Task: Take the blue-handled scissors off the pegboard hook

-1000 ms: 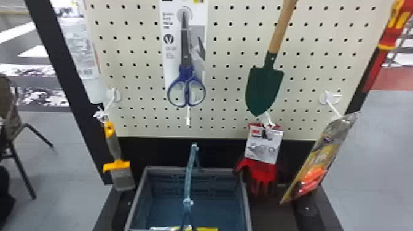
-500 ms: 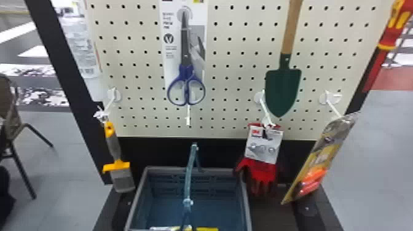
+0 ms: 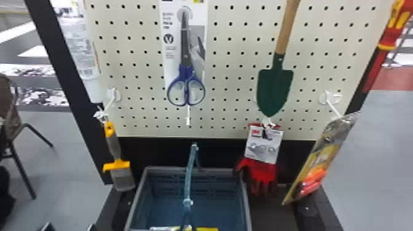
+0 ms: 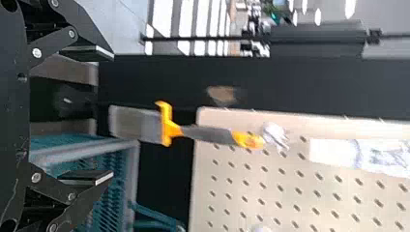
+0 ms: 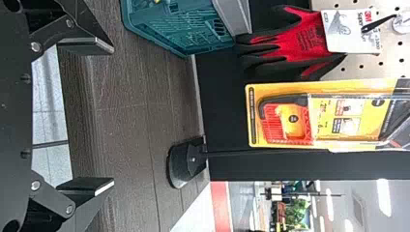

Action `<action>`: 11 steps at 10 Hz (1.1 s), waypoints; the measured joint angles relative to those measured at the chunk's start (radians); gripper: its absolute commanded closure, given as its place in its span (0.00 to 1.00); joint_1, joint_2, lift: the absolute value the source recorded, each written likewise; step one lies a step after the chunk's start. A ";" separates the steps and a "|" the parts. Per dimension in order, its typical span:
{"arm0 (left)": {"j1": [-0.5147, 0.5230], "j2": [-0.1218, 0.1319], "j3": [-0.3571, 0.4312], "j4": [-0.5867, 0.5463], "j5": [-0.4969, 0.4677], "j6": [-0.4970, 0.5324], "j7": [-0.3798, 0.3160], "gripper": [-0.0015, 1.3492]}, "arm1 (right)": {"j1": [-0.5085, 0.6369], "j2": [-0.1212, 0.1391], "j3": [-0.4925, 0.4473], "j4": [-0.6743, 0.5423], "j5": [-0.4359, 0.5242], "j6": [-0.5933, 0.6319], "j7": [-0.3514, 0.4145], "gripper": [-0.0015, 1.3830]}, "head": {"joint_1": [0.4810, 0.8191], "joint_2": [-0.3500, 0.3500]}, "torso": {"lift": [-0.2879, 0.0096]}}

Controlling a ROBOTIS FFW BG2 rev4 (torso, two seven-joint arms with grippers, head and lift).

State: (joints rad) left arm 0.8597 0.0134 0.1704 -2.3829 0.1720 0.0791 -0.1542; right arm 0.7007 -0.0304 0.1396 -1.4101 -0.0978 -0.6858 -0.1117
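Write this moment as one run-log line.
blue-handled scissors: on pegboard hook, not yet grasped; left gripper: jaws open, empty; right gripper: jaws open, empty

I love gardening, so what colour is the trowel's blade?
Dark green; the blade shows best in the head view.

**Letters on the Wall Things**

The white tag [image 5: 351, 38] on the red and black gloves [image 5: 300, 41] says "3M" and "Super". The white card [image 3: 170, 67] behind the scissors [image 3: 186, 72] has a "V" in a dark circle. Other words are too hard to read.
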 measured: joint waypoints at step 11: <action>-0.424 0.036 0.102 -0.271 -0.146 0.428 -0.476 0.31 | 0.002 0.001 0.000 0.000 0.001 0.006 0.001 0.23 | 0.20 0.50 | 0.63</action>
State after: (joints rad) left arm 0.4358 0.0491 0.2721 -2.6535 0.0257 0.5075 -0.6298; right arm 0.7028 -0.0291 0.1396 -1.4101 -0.0966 -0.6795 -0.1106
